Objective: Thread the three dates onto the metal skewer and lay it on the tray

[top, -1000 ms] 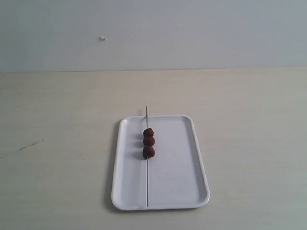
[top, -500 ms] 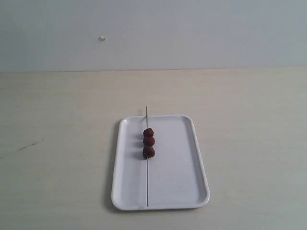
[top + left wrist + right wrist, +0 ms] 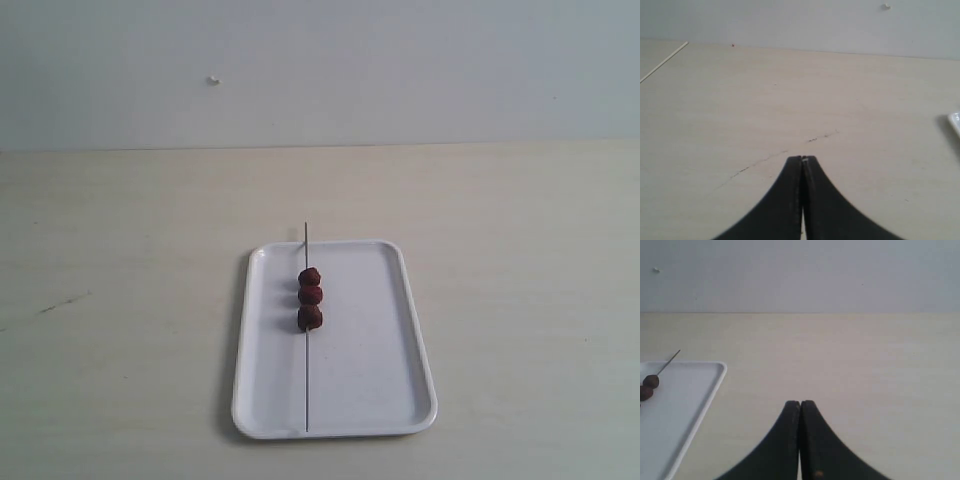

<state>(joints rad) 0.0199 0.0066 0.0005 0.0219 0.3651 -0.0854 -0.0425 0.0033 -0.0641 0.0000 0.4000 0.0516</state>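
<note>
White and low-rimmed, the tray sits on the pale wooden tabletop, its long sides running away from the exterior camera. Along it, a little left of its middle, lies the metal skewer — the far tip pokes out past the far rim. The three dates are threaded on it, touching one another in a short row over the tray's far half. The left tool and the right tool are both closed, tips pressed together and empty — each over bare tabletop, apart from the tray.
</note>
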